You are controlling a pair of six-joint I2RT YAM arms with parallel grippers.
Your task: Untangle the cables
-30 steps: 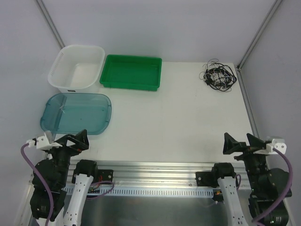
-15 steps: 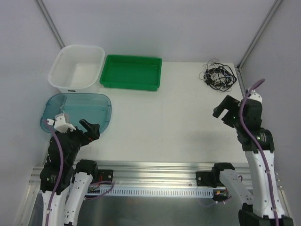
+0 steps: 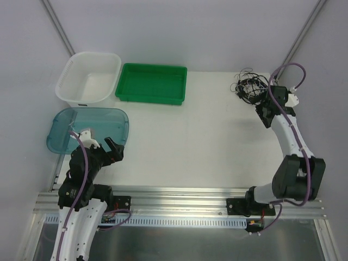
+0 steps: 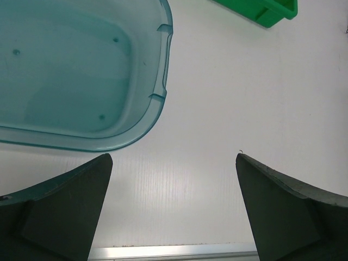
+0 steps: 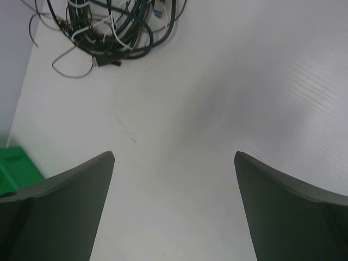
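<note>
The cables lie in one tangled heap at the table's far right corner. In the right wrist view the cables show as thicker black loops, a thin white cord and a hair-thin brownish wire straggling out to the near left. My right gripper is open and empty, just near of the heap and not touching it; its fingers frame bare table. My left gripper is open and empty over the table's near left, beside the blue lid.
A translucent blue lid lies at the left and also shows in the left wrist view. A white basket and a green tray stand at the far left. The table's right edge and a frame post run close by the cables.
My right arm has swung from the near edge up to the far right corner, beside the cables. My left arm has lowered and reached forward toward the blue lid. Both grippers have stayed open.
</note>
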